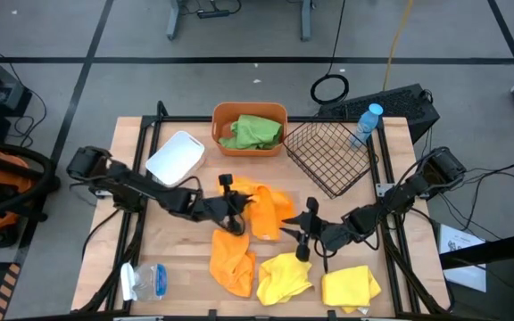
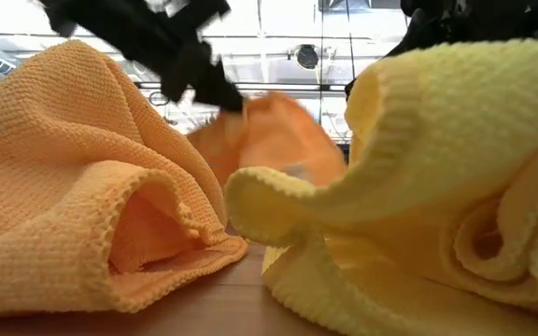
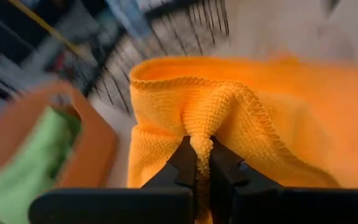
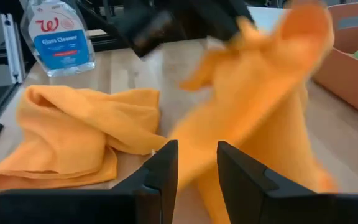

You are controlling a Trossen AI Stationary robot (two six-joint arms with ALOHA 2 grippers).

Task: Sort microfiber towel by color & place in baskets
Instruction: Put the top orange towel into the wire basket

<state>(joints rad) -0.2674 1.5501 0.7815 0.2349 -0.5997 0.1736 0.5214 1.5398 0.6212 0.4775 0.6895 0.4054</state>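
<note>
An orange towel (image 1: 266,212), a soft nubby knit with a stitched hem, hangs bunched near the bench (image 1: 177,267) centre; the left fingers (image 3: 185,167) are pressed together, pinching a fold of it. A second orange towel (image 1: 232,260) lies crumpled at 7 o'clock from it, two yellow towels (image 1: 284,276) at 5 o'clock. At 12 o'clock a green towel (image 1: 253,132) fills the orange plastic tub (image 1: 249,111). The right fingers (image 4: 166,168) stand slightly spread, holding nothing.

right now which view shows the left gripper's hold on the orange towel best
The left wrist view: the left gripper is shut on a fold of the orange towel. The high view shows both from above, small. The low and right wrist views show the towel lifted, not the pinch.
</note>
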